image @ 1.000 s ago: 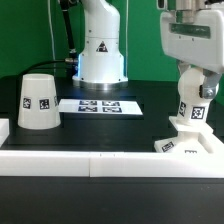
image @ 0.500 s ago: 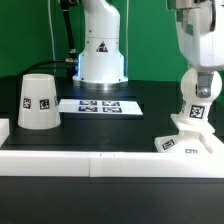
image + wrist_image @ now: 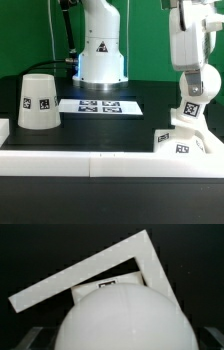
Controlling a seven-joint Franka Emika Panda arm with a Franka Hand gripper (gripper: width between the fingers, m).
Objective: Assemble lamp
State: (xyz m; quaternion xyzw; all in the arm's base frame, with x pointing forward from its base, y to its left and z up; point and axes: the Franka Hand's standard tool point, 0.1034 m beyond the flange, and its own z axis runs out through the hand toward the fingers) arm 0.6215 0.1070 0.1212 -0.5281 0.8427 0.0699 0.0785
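On the exterior view's right, your white robot arm reaches down from the top edge, and its two-finger gripper (image 3: 196,72) sits over the round matte white plastic bulb (image 3: 193,100). From this angle a grey finger shows against the white of the bulb, and the gripper is pinching it. The bulb stands upright, with a black-and-white square tag on its side. Its lower end meets the raised white plastic base (image 3: 180,141) with sloping sides, which lies on the dark table (image 3: 110,125) against the low white wall (image 3: 80,162) running across the front. The base shows two tags along its near edge.

On the exterior view's left, well apart from the bulb and base, you have the larger tapered white cup-like shade (image 3: 37,101). It stands with its narrow end up and its wide rim on the table, a tag facing the camera. Between the shade and the base lies the thin flat white marker board (image 3: 98,104), just in front of the arm's white pedestal.

In the wrist view, the bulb (image 3: 125,319) fills the foreground as a smooth white dome. Behind it you see a corner of the base (image 3: 95,277) as a pale angled edge, with a small tag showing just above the dome.
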